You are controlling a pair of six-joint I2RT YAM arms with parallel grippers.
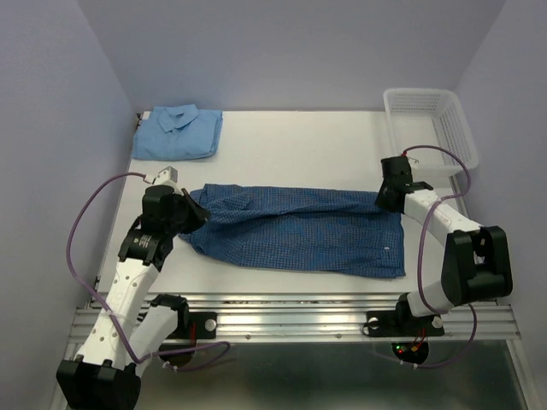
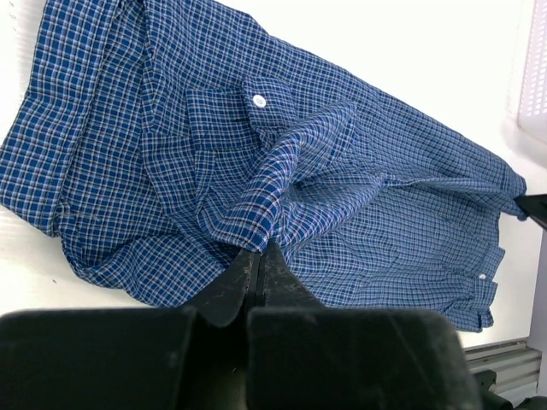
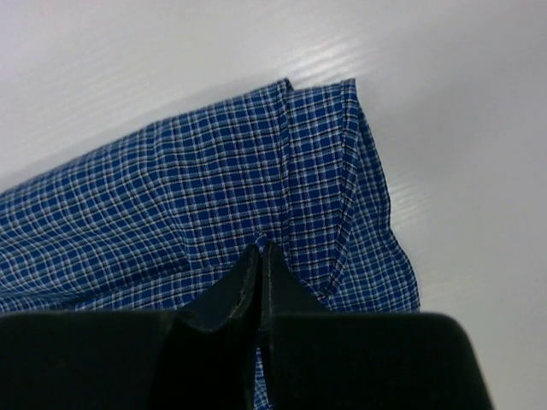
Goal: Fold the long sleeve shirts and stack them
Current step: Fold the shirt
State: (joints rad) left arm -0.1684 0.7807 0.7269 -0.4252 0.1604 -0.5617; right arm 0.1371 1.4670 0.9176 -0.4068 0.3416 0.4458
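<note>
The dark blue checked shirt (image 1: 299,226) lies spread across the middle of the table, folded lengthwise. My left gripper (image 1: 190,213) is shut on a raised fold of the checked shirt (image 2: 282,171) at its left, collar end. My right gripper (image 1: 383,198) is shut on the checked shirt's (image 3: 214,179) far right corner. The light sky blue shirt (image 1: 178,131) lies folded at the back left of the table, apart from both grippers.
A white mesh basket (image 1: 429,128) stands at the back right, just behind my right arm; its edge shows in the left wrist view (image 2: 534,68). The table's front edge has a metal rail (image 1: 299,316). Purple walls close in both sides.
</note>
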